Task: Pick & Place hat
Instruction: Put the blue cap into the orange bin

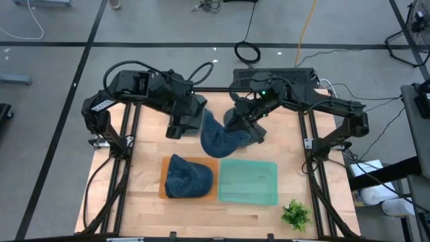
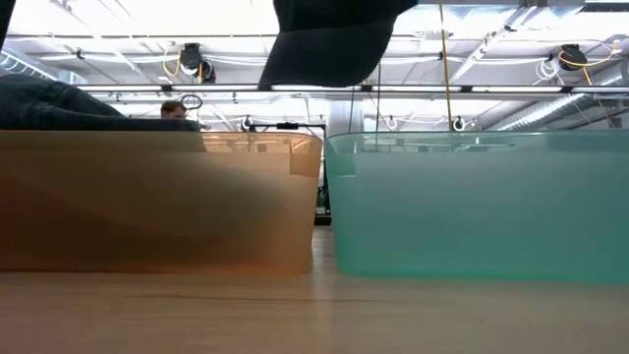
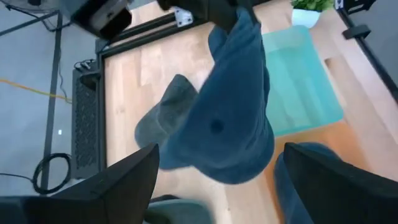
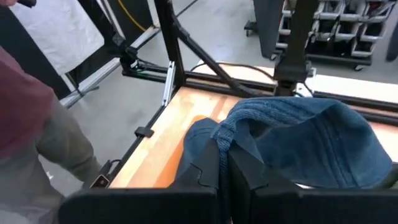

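The right gripper [image 4: 225,163] is fully closed, its two dark fingers pinching the fabric of a blue hat [image 1: 218,138] and holding it above the table [image 1: 148,144], behind the two bins. The hat is soft, ribbed denim-like cloth with a rounded crown and a small button on top [image 3: 216,126]; it hangs limp from the grip, brim drooping. In the low view it shows as a dark mass [image 2: 329,44] suspended above the bin rims.

The left gripper [image 1: 176,128] hovers just beside the hat with its fingers [image 3: 118,180] spread wide, touching nothing.

Below, an orange bin [image 1: 162,191] holds a second blue hat [image 1: 188,177], crumpled. Touching its side stands a translucent teal bin [image 1: 248,181], rectangular with smooth plastic walls. A small green plant [image 1: 295,214] sits near the table's front right corner. The tabletop is light wood.
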Motion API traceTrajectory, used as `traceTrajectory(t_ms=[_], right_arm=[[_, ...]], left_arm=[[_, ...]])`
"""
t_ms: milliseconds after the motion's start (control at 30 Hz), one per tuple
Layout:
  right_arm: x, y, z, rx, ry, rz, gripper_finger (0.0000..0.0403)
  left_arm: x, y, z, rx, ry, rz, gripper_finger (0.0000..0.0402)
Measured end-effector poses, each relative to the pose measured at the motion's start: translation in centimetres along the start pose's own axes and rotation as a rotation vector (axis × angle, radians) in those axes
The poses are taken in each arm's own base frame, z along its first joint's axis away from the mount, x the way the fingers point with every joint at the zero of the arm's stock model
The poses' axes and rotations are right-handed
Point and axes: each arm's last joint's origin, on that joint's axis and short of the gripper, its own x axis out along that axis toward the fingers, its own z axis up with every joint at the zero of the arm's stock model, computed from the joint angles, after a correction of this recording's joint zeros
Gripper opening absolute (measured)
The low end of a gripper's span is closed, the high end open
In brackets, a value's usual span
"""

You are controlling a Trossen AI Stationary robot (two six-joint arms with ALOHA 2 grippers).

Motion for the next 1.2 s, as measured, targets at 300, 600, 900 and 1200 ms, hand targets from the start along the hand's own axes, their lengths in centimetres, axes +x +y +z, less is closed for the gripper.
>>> traceTrajectory(t_ms=[300, 600, 900, 1200], right_arm=[[2.4, 0.5, 0.5, -0.033, -0.050, 0.047, 0.0000], [4.4, 1.1, 0.5, -0.017, -0.058, 0.084, 0.0000], [5.8, 1.9, 0.3, -0.020, -0.053, 0.118, 0.0000], [5.9, 2.5, 0.0, 0.027, -0.009, 0.110, 0.0000]], left_arm=[[0.0, -2.0, 1.2, -0.031, -0.073, -0.055, 0.0353], [0.4, -4.2, 1.9, -0.055, -0.078, -0.134, 0.0353], [2.5, -5.5, 2.9, -0.065, -0.068, -0.111, 0.0353], [3.9, -6.1, 3.2, -0.072, -0.032, -0.102, 0.0353]])
